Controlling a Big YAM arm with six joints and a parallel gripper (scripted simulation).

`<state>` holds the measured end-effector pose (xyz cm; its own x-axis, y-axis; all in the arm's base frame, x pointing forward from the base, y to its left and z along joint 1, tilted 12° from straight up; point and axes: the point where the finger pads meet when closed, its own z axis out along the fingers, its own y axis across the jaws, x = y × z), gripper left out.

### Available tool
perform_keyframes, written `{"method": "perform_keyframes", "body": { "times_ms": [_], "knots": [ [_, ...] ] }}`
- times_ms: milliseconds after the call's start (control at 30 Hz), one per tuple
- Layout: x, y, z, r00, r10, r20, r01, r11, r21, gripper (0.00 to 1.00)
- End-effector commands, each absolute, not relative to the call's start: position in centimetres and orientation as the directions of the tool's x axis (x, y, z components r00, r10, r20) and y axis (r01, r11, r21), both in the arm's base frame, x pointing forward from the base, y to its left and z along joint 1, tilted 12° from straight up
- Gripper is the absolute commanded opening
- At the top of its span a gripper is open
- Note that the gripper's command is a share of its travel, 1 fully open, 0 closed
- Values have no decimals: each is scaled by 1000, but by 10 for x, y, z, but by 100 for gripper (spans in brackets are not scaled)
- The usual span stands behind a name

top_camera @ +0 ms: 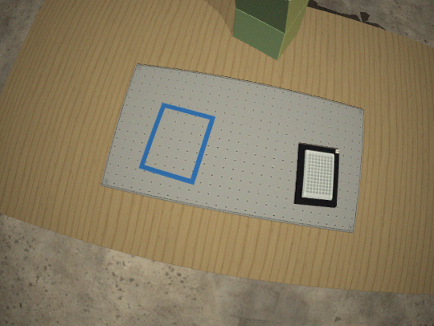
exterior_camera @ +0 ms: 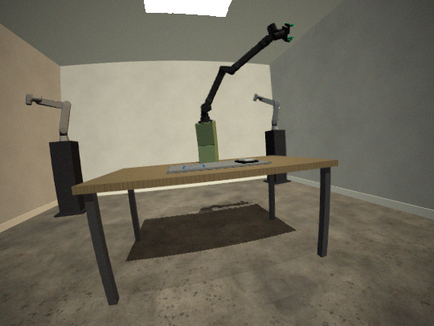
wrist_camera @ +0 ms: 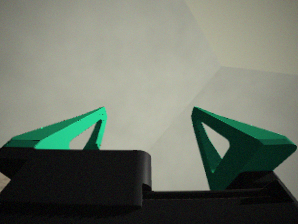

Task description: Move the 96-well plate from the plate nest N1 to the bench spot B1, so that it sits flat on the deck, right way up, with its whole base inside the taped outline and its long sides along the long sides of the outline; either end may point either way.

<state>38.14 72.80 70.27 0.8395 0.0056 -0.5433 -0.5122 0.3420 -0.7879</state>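
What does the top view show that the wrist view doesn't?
Only the top view shows the white 96-well plate sitting in its black plate nest, and the blue taped outline with nothing in it, both on the grey perforated deck. Only the wrist view shows the open gripper with green fingers, aimed at bare walls. They share nothing.

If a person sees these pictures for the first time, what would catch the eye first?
Probably the black arm, stretched high above the table toward the ceiling, its open gripper with green fingers holding nothing. On the grey deck, the bright blue taped outline stands out on one side, and the white 96-well plate sits in its black nest on the other.
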Motion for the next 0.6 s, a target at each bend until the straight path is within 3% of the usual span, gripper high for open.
{"method": "perform_keyframes", "body": {
  "times_ms": [0,533,567],
  "knots": [
    [376,723,713,844,14,-536,-507,351,-787,100],
    [376,723,713,844,14,-536,-507,351,-787,100],
    [369,705,743,835,28,-550,-516,385,-765,100]
  ]
}}
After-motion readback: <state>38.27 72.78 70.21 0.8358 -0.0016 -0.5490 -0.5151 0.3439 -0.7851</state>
